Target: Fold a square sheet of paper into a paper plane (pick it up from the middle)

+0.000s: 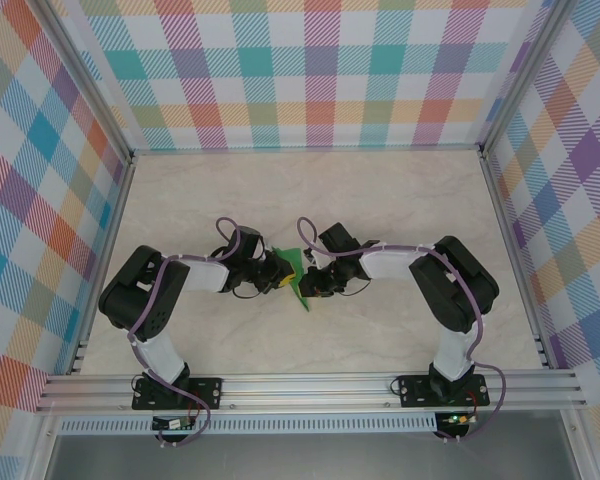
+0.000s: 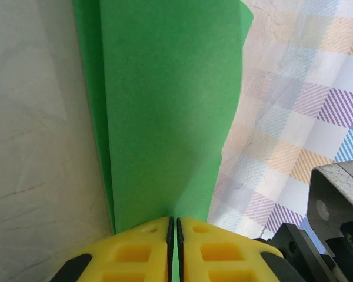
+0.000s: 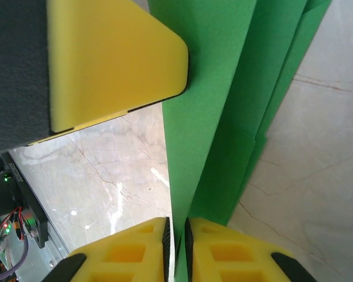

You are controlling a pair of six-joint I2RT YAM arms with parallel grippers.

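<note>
The square sheet of paper [image 1: 296,275] is bright green and folded into a narrow, layered, pointed shape. It is held up between the two arms at mid-table. My left gripper [image 1: 278,277] grips it from the left. In the left wrist view the yellow jaws [image 2: 174,226] are pressed together on the lower edge of the paper [image 2: 165,106]. My right gripper [image 1: 310,278] meets it from the right. In the right wrist view its jaws [image 3: 176,232] are nearly together with a layer of the paper [image 3: 223,88] between them. A yellow finger of the left gripper [image 3: 106,59] shows just beyond.
The pale marble tabletop [image 1: 310,200] lies below, with checkered walls [image 1: 310,70] on three sides. The right arm's dark wrist body [image 2: 335,200] sits close beside the left gripper. An aluminium rail [image 1: 310,390] runs along the near edge.
</note>
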